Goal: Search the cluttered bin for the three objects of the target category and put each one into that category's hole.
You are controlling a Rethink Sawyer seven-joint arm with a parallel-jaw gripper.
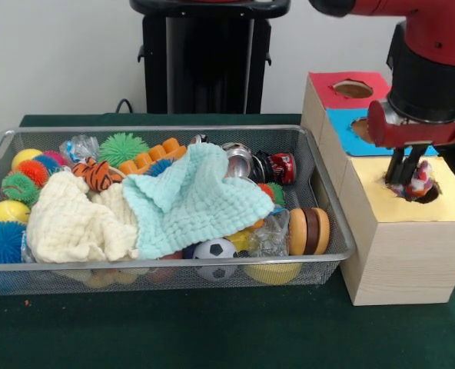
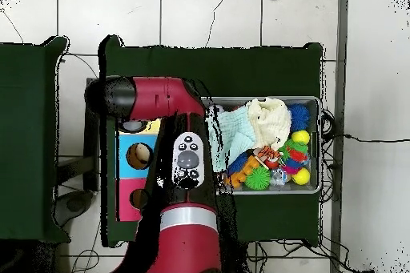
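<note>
The wire mesh bin (image 1: 329,201) sits on the green table, full of clutter. It also shows in the overhead view (image 2: 319,175). My gripper (image 1: 406,178) is right of the bin, down at the hole (image 1: 426,192) in the yellow-topped wooden box (image 1: 450,201). Its fingers look shut on a small red, white and blue toy (image 1: 422,180), which sits partly inside the hole. In the overhead view the arm (image 2: 186,166) hides the gripper.
The bin holds a cream cloth (image 1: 74,223), a mint cloth (image 1: 193,200), a soccer ball (image 1: 214,250), a toy hamburger, cans (image 1: 277,167), spiky balls (image 1: 122,146) and a tiger toy (image 1: 97,175). Blue-topped (image 1: 347,131) and red-topped (image 1: 327,91) boxes stand behind the yellow one.
</note>
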